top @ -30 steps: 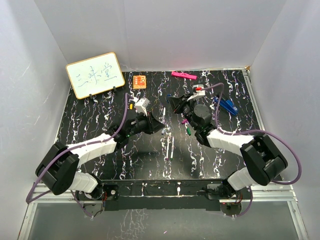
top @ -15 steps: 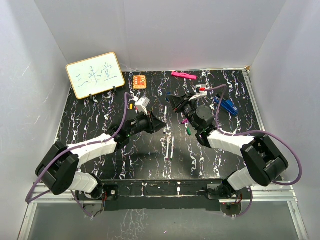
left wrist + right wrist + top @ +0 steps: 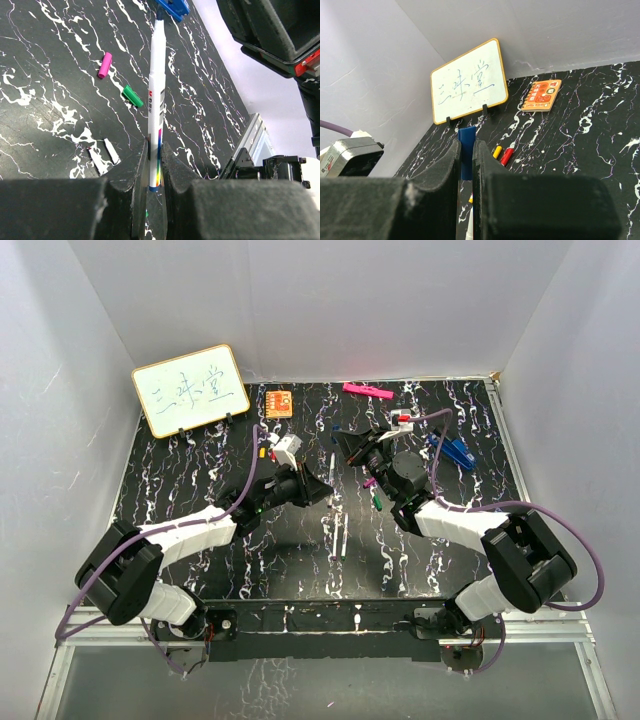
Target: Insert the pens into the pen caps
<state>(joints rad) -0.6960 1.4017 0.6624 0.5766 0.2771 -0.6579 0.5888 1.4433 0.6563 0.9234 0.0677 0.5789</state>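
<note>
**A:** Left claw (image 3: 154,150) is clamped tight on a white pen (image 3: 156,90). It grips near the back end, so the shaft sticks straight out ahead of the fingers. Right claw (image 3: 466,155) is pinched shut on the blue cap (image 3: 466,135), which pokes up just past its fingertips.

**B:** So we're on the insertion step? From the top view the pen's nose is still a clear gap short of the cap's mouth. It's not actually in yet.

**A:** Same here. My guess is it's lined up but not seated. Next move imo is to push the pen straight along its own axis while the right claw keeps the cap rigid. Any tilt and the tip skids off the rim.

**B:** And the other caps?

**A:** Purple cap (image 3: 104,65) and green cap (image 3: 133,96) lie on the desk (image 3: 45,110), ahead of the left claw and left of the held pen. Yellow cap (image 3: 497,151) and red cap (image 3: 507,156) sit beyond the right claw, just right of its fingertips.
</note>
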